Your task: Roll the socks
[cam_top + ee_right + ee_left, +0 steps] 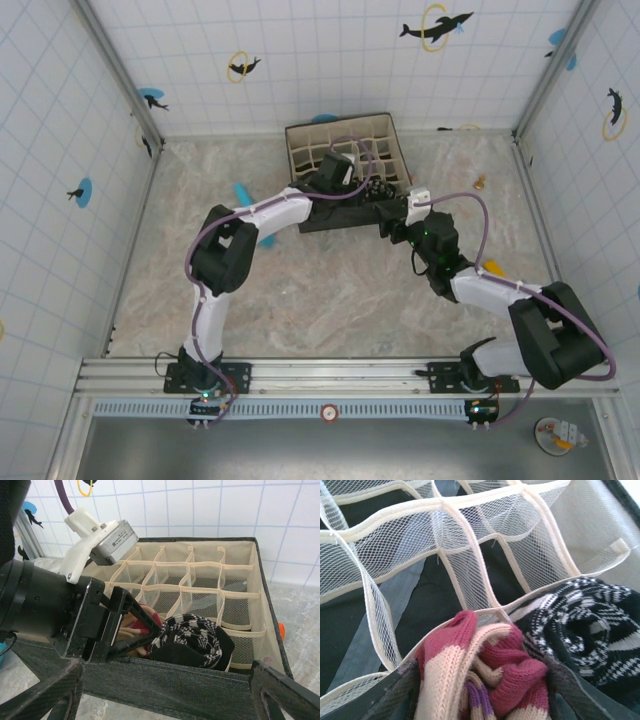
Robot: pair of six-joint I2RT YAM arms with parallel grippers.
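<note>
**sockfan:** why are you parked over the box (200, 685) like that?

**me:** the rolling part looks done to me. The red-and-cream sock (495, 670) sits bundled right between the jaws of my left gripper (482, 695), down in a pocket of the mesh dividers (470, 565) so it can't unroll. The jaws are spread wide on either side of it, and I'd say they aren't squeezing. The striped sock (585, 625) is balled up in the pocket just right of them.

**sockfan:** and the arms?

**me:** the left reaches far forward with the wrist tipped down into the box. My right gripper (167, 692) hovers outside the near wall, wide open and empty.
</note>
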